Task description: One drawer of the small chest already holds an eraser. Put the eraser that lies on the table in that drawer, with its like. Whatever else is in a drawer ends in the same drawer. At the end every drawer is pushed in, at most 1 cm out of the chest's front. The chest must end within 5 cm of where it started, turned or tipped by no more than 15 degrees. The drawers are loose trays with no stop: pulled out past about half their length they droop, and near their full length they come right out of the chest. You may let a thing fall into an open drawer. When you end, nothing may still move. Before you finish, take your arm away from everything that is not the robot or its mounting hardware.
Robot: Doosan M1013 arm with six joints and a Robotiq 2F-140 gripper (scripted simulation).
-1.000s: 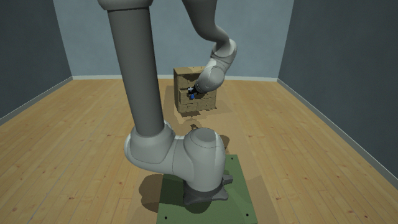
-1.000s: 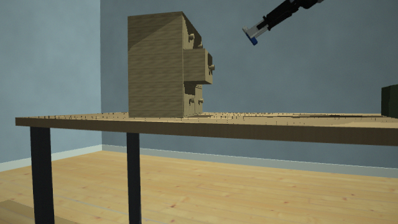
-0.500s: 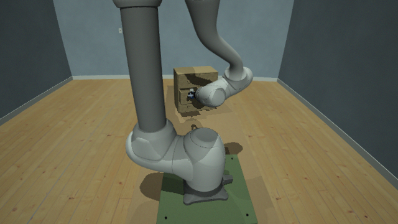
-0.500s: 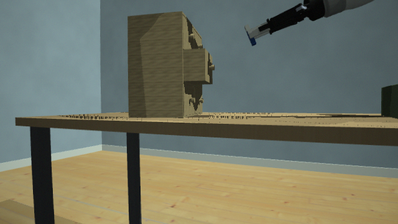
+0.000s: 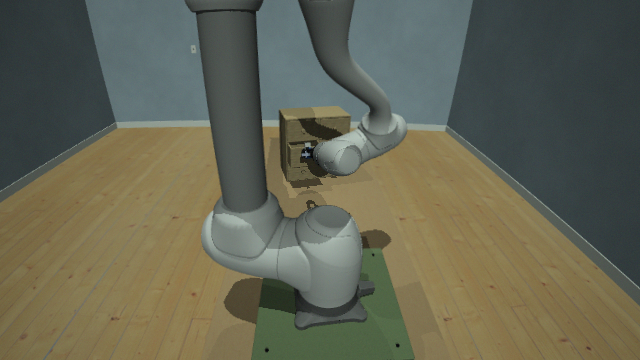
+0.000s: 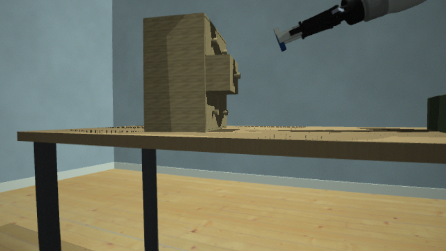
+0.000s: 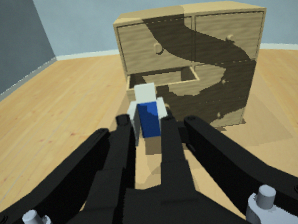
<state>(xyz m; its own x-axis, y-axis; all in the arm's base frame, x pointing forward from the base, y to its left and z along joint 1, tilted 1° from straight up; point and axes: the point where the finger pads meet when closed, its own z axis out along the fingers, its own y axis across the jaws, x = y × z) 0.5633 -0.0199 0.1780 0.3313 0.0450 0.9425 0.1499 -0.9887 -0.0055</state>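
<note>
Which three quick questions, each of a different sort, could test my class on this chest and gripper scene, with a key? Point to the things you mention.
1. True or false: the chest (image 5: 295,114) (image 6: 174,73) (image 7: 175,12) has every drawer pushed in.
2. Multiple choice: what does the gripper (image 5: 309,151) (image 6: 290,34) (image 7: 148,109) hold?
a) a drawer knob
b) the blue and white eraser (image 5: 306,145) (image 6: 280,44) (image 7: 148,119)
c) nothing
3. Fill in the blank: the table (image 6: 244,147) stands on ____ legs (image 6: 47,195) (colour).

Key: 1 false; 2 b; 3 black

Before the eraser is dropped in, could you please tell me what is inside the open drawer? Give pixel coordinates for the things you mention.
In the open drawer (image 5: 295,156) (image 6: 219,74) (image 7: 192,75), bare wood shows toward the back; its front part is hidden.
</note>
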